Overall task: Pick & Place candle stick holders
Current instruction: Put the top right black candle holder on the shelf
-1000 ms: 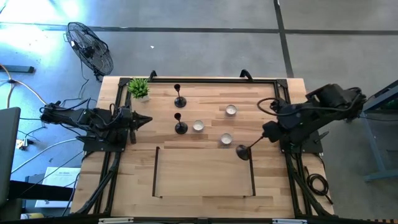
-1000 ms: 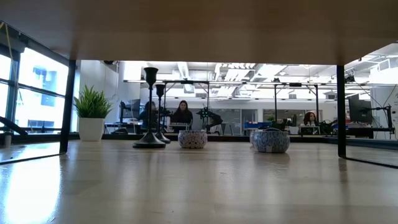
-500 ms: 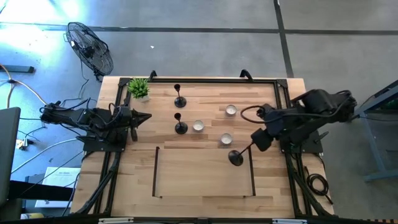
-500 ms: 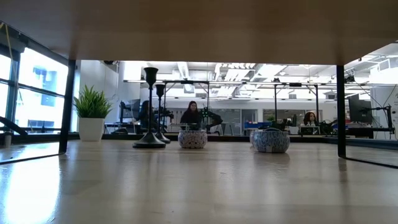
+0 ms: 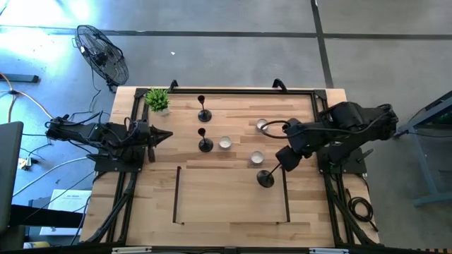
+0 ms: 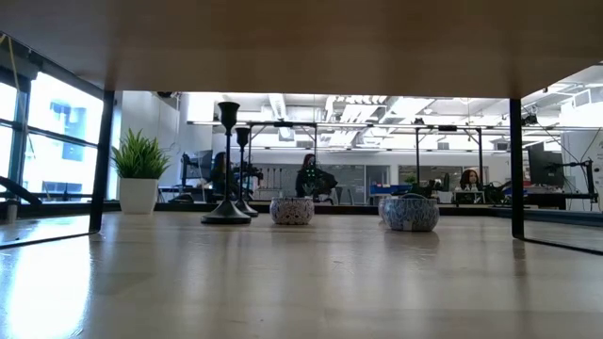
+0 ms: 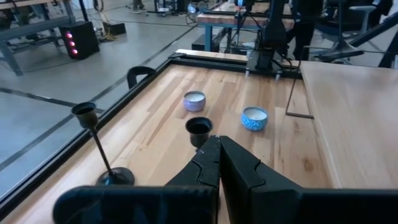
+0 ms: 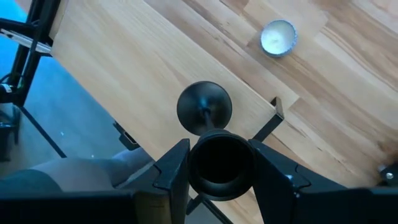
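**Carried holder tilted over the frame's right side**

The right gripper (image 5: 282,161) clamps the cup end of a small black metal candlestick holder (image 5: 266,178), its round base hanging toward the near edge of the wooden worktop (image 5: 233,204), at the right rail of the thin black rectangular frame (image 5: 176,197). Stem axis tilts, cup up toward the gripper, base down and inward. Judgement: level the stem upright before lowering, base flat. Left gripper (image 5: 167,135), pinched closed, waits at the left edge.

Bright, even daylight, soft shadows
Window glare whitens the table (image 6: 57,282) at 8 o'clock in the low view; its near surface is blurred.
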Action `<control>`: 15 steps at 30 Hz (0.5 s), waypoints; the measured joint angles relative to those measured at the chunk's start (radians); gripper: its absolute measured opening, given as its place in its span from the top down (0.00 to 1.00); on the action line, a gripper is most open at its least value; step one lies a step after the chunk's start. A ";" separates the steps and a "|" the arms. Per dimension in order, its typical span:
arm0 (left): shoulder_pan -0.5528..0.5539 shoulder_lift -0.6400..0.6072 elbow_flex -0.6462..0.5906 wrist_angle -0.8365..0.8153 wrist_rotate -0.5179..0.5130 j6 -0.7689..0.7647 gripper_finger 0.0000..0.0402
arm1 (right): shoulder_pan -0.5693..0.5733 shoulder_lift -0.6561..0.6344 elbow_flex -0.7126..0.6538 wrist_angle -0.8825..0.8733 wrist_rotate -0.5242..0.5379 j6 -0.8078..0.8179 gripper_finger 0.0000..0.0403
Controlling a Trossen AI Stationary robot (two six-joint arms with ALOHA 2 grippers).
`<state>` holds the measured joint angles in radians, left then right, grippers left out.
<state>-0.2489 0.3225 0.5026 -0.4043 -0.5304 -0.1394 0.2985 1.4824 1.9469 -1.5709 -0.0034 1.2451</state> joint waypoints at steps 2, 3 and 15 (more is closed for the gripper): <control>0.000 0.000 0.000 -0.003 0.002 0.000 1.00 | 0.000 0.008 0.000 -0.001 0.001 0.008 0.67; 0.000 0.000 0.000 -0.005 0.002 0.000 1.00 | 0.000 0.014 0.000 -0.001 -0.001 0.007 0.67; 0.000 0.000 0.000 -0.019 0.003 0.002 1.00 | 0.000 0.075 0.000 0.001 -0.033 -0.006 0.67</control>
<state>-0.2489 0.3226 0.5026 -0.4229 -0.5278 -0.1376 0.2989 1.5573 1.9469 -1.5703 -0.0364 1.2394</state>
